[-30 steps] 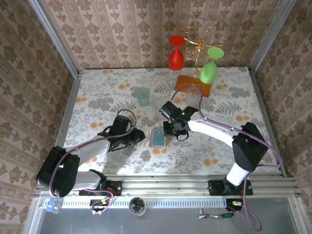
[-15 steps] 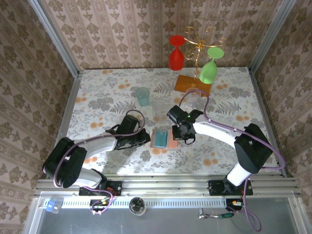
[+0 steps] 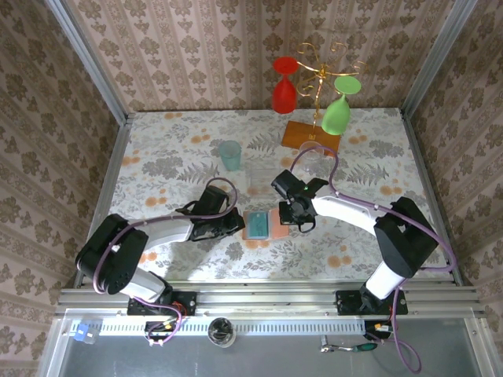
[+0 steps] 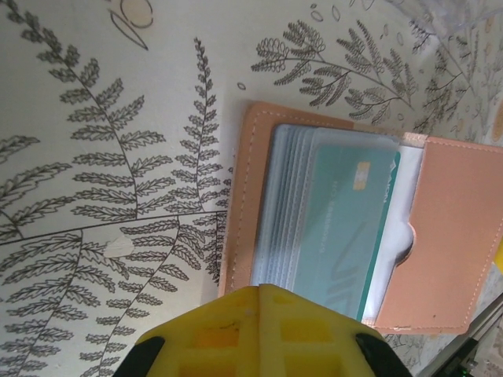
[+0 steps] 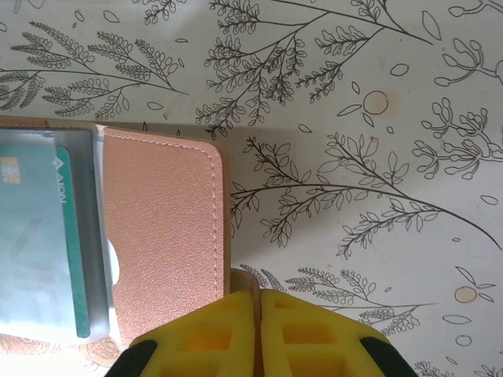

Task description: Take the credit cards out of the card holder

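Top external: left end effector (image 3: pixel 237 225) and right end effector (image 3: pixel 286 222) are closing in, flanking the holder (image 3: pixel 274 232).
Fingers: both pairs pressing together, the left gripping nothing, the right pinching the edge of the holder's flap.
Cards (image 4: pixel 334 228): still sitting inside.

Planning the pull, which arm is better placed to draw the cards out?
Probably left: the left gripper, shut, sits at the edge of the credit cards, while the right gripper rests at the plain flap of the card holder.

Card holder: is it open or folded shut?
Open. The card holder lies spread flat with its inner side facing up. Its clear sleeves are exposed, and a teal credit card sits in them.
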